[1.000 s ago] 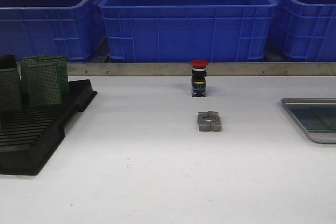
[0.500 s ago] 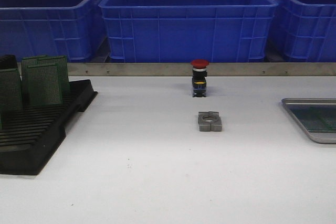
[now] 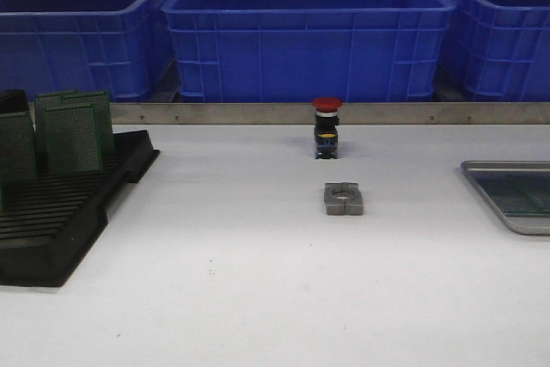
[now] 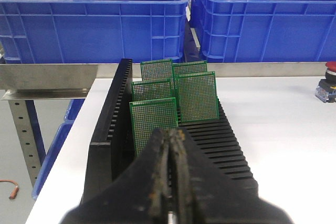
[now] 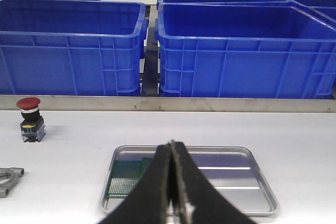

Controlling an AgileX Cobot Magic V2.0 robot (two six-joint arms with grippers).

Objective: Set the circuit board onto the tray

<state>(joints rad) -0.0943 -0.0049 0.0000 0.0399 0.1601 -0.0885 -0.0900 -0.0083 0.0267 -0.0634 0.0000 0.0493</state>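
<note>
- Front view: green boards (image 3: 73, 131) stand upright in the black rack (image 3: 51, 221) on the left of the tabletop (image 3: 258, 281). The metal tray (image 3: 509, 199) sits at the right edge with a green board (image 3: 520, 195) lying flat in it. A red-capped button (image 3: 326, 128) and a grey clamp (image 3: 344, 198) sit between them.
- Left wrist view: the left claw (image 4: 170, 182) is pressed together, empty, aimed at the nearest racked board (image 4: 153, 121).
- Right wrist view: the right claw (image 5: 172, 182) is also pressed together, holding nothing, above the tray (image 5: 252, 187); one board (image 5: 126, 177) lies near its corner.
- My guess: either a board was just delivered or another fetch is coming; any pick would need the left claw spread around a board edge.
</note>
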